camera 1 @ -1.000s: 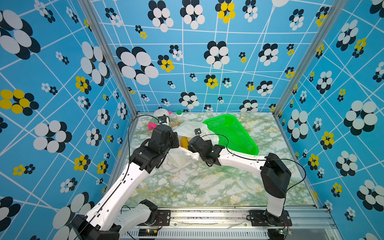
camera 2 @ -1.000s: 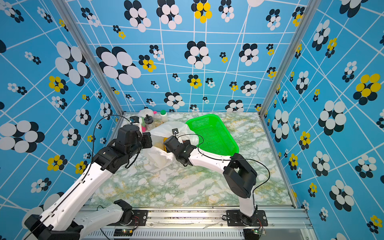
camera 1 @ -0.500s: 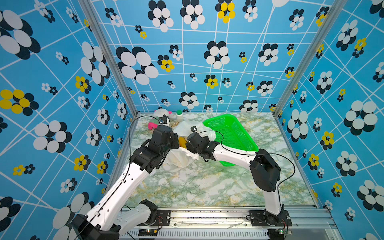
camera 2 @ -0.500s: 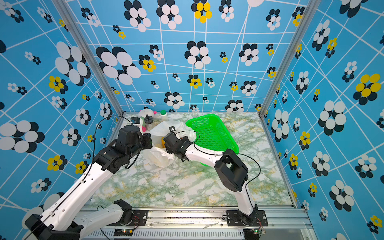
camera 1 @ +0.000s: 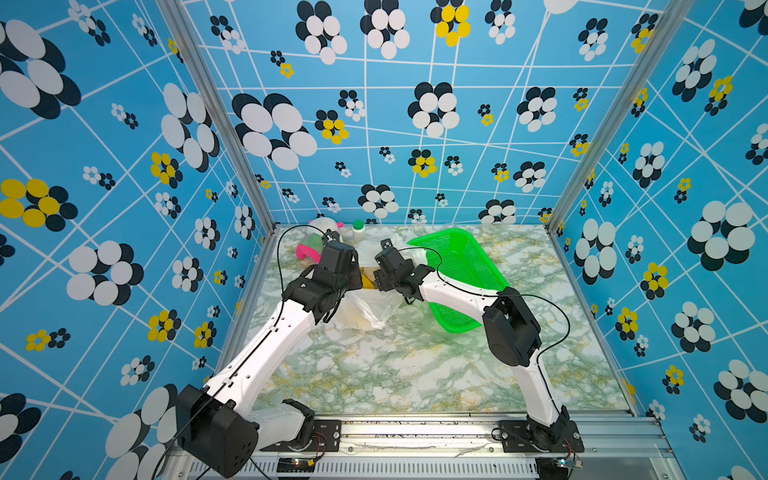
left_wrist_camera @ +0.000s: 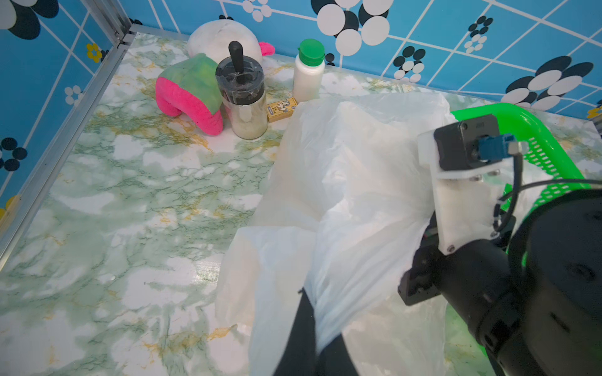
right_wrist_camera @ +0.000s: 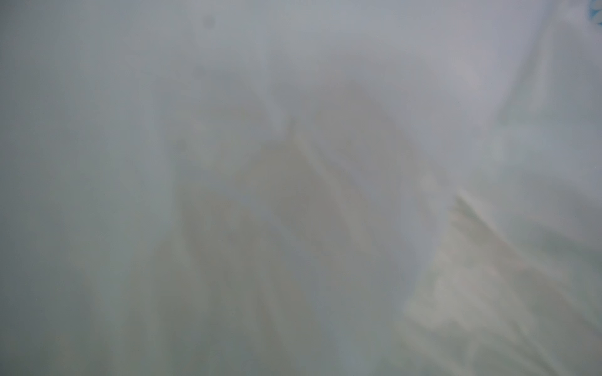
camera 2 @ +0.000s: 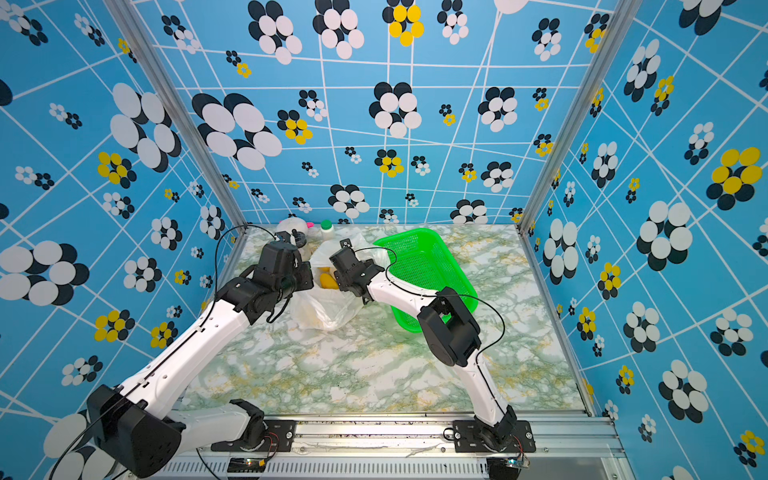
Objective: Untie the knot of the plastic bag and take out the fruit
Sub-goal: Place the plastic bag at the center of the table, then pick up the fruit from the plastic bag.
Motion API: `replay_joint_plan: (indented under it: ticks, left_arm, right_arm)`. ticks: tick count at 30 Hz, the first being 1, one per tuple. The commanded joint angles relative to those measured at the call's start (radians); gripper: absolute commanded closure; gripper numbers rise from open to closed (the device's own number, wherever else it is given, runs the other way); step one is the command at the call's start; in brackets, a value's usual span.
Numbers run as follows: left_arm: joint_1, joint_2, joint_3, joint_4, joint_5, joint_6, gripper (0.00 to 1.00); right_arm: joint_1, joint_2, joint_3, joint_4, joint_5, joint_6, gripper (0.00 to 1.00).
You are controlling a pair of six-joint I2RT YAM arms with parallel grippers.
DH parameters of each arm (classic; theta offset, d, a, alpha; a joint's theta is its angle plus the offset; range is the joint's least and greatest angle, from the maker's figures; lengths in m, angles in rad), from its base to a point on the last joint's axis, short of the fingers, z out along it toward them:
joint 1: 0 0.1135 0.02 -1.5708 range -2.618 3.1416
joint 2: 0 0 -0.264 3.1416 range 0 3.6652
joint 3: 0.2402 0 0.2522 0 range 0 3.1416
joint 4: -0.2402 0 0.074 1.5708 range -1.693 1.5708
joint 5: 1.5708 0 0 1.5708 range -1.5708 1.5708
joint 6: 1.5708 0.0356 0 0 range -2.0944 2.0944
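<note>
Right arm swung left and farther in since the earlier frames, elbow drawn in from the right; right gripper now carried into the mouth of the plastic bag.

On the table the plastic bag is found slightly left of centre, lying against the left rim of the green basket. Its mouth is held open and no knot is seen, so untying is judged done and removal in hand. A bag edge is pinched in the closed left gripper. Right jaws are hidden by film, which also blanks the right wrist view; their width cannot be told. Yellow fruit is noted inside the mouth, just beside the right gripper; contact cannot be confirmed.
</note>
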Motion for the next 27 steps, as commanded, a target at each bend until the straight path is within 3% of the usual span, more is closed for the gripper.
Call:
replay_joint_plan:
  ticks: [1,8,10,13,18,21,27]
  left_arm:
    - [0.01,0.001,0.054,0.001,-0.02,-0.02,1.0]
    - [0.015,-0.054,0.079,-0.024,-0.026,-0.004,1.0]
    - [0.014,-0.068,0.074,-0.038,-0.015,-0.005,1.0]
    - [0.007,-0.098,0.048,-0.051,-0.009,-0.012,1.0]
    - [-0.002,-0.172,-0.016,-0.072,-0.016,-0.029,1.0]
    - [-0.009,-0.201,-0.036,-0.094,-0.034,-0.03,1.0]
    - [-0.016,-0.241,-0.138,-0.088,-0.048,-0.061,1.0]
  right_arm:
    - [0.027,-0.024,-0.038,0.001,-0.181,-0.027,0.21]
    - [0.109,-0.069,-0.069,-0.141,-0.269,0.015,0.22]
    - [0.16,-0.124,-0.131,-0.154,-0.221,0.041,0.22]
    - [0.239,-0.217,-0.244,-0.136,-0.156,0.079,0.19]
    - [0.308,-0.28,-0.348,-0.069,-0.225,0.16,0.17]
    - [0.323,-0.279,-0.348,-0.077,-0.194,0.177,0.12]
    - [0.302,-0.23,-0.309,-0.081,0.004,0.214,0.01]
